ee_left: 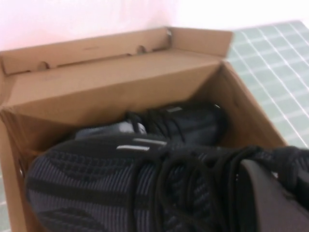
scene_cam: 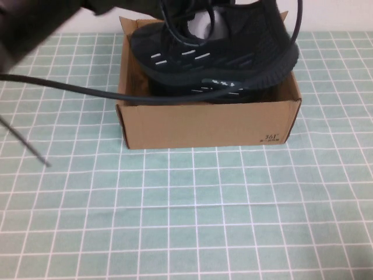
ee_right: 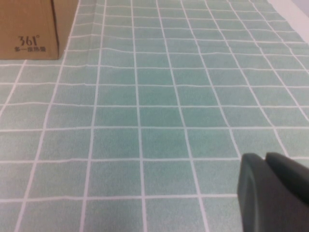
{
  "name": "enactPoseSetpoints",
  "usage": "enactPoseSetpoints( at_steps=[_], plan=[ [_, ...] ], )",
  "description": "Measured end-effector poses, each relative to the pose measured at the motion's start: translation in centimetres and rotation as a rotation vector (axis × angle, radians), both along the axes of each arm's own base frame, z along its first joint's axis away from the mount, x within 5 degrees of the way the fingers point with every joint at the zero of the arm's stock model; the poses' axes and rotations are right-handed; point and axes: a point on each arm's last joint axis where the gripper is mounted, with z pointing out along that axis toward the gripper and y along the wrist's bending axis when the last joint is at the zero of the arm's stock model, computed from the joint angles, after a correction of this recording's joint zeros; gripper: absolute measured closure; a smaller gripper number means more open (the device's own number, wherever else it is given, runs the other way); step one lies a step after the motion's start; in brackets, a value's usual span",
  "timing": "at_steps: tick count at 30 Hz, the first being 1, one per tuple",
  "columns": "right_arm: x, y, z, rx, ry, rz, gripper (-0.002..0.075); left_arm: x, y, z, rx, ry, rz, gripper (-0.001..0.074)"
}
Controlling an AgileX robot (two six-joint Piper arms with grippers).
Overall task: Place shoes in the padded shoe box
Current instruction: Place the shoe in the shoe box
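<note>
A brown cardboard shoe box (scene_cam: 204, 125) stands open at the back middle of the table. One black knit shoe (scene_cam: 224, 88) lies inside it, also seen in the left wrist view (ee_left: 186, 121). A second black shoe (scene_cam: 215, 46) with white dashes hangs tilted over the box opening. My left gripper (ee_left: 251, 188) is shut on this second shoe (ee_left: 111, 193) at its laced collar, one finger (ee_left: 273, 200) inside the opening. My right gripper (ee_right: 270, 186) is shut and empty, low over bare tablecloth to the right of the box (ee_right: 29, 29).
The table has a green cloth with a white grid (scene_cam: 186, 216). The left arm (scene_cam: 35, 23) reaches in from the back left, and its black cable (scene_cam: 87, 93) crosses in front of the box's left side. A pale wall stands behind the box.
</note>
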Motion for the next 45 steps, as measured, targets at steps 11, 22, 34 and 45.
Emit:
enactPoseSetpoints(
  at_steps=[11,22,34,45],
  plan=[
    [0.0,0.0,0.0,0.0,0.0,0.0,0.0734,4.4,-2.8,-4.6,-0.139,0.011,0.108,0.0734],
    [0.0,0.0,0.0,0.001,0.0,0.0,0.0734,6.9,-3.9,-8.6,-0.234,0.103,0.189,0.0734],
    [0.0,0.0,0.0,0.001,0.0,0.0,0.0734,8.1,-4.8,-12.0,-0.19,0.155,0.201,0.0734],
    [0.0,0.0,0.0,0.001,0.0,0.0,0.0734,8.5,-5.2,-13.0,-0.189,0.171,0.2,0.0734]
  ],
)
